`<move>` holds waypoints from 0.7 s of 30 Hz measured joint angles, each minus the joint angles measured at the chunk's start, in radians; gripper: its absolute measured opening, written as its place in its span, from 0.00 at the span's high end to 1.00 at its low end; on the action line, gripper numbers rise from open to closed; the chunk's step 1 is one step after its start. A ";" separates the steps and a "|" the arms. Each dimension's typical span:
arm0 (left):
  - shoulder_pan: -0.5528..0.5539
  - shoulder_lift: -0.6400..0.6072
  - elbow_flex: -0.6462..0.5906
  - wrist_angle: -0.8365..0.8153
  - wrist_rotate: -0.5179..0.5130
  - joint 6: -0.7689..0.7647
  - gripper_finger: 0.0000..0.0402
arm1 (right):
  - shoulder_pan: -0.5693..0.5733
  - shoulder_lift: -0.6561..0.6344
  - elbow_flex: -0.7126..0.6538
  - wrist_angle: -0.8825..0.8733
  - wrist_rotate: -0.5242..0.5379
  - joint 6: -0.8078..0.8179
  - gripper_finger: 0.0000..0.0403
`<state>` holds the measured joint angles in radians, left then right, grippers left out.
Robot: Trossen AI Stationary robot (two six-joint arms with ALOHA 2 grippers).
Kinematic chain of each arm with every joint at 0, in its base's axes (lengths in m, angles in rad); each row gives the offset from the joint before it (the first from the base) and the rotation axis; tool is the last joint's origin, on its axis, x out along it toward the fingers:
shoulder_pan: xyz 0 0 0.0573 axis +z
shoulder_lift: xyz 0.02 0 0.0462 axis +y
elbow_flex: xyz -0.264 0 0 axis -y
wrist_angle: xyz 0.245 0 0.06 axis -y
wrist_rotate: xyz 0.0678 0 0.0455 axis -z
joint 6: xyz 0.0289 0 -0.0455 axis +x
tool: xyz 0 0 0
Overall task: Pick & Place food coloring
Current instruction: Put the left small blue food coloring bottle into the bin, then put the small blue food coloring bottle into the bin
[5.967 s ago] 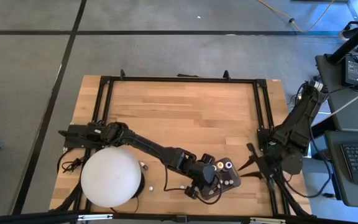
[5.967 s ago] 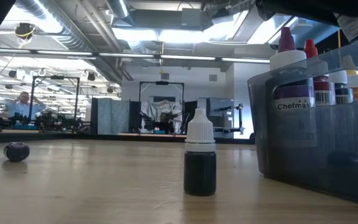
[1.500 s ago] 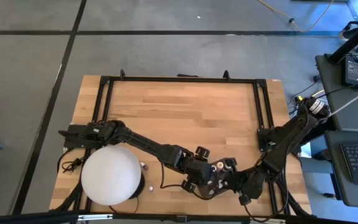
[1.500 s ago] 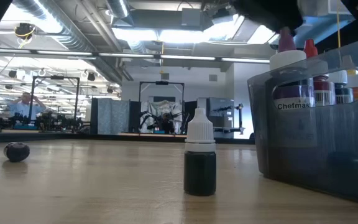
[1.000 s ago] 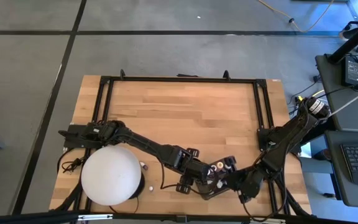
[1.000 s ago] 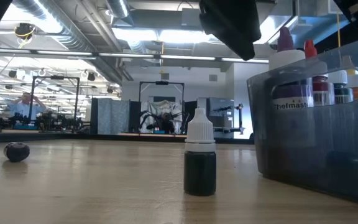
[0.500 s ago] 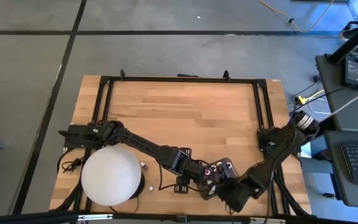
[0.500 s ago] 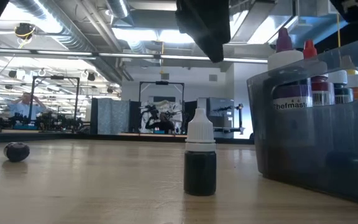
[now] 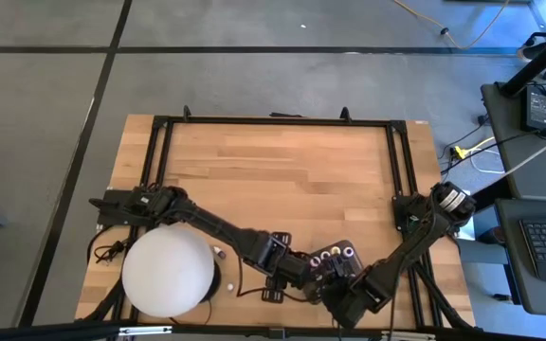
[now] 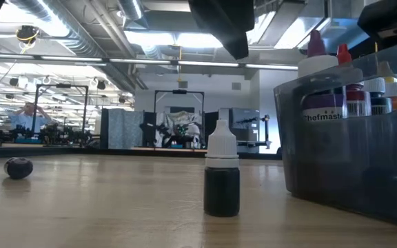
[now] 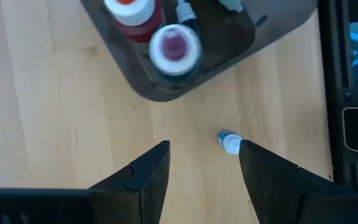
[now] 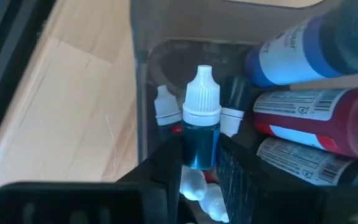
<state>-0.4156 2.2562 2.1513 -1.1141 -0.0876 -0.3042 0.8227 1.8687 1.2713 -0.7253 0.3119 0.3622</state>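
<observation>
Two arms working | right fingers grasping blue bottle over tray, lowering next | left fingers released, descending toward loose bottle on bench

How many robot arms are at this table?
2. The left arm reaches in from the left, left gripper open over the table beside the tray; the right arm comes from the right, right gripper holding a blue bottle at the tray.
</observation>
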 joint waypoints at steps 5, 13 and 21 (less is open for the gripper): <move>-0.014 0.000 0.000 0.035 -0.001 0.002 0.54 | 0.000 0.000 0.000 0.002 0.000 -0.001 0.76; -0.038 0.000 0.000 0.068 0.000 0.052 0.52 | -0.003 0.000 0.000 0.002 0.000 -0.001 0.65; -0.048 0.000 0.000 0.072 -0.002 0.071 0.52 | 0.018 -0.025 0.061 -0.097 0.011 -0.004 0.62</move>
<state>-0.4634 2.2566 2.1513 -1.0421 -0.0897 -0.2329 0.8402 1.8441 1.3325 -0.8222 0.3234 0.3583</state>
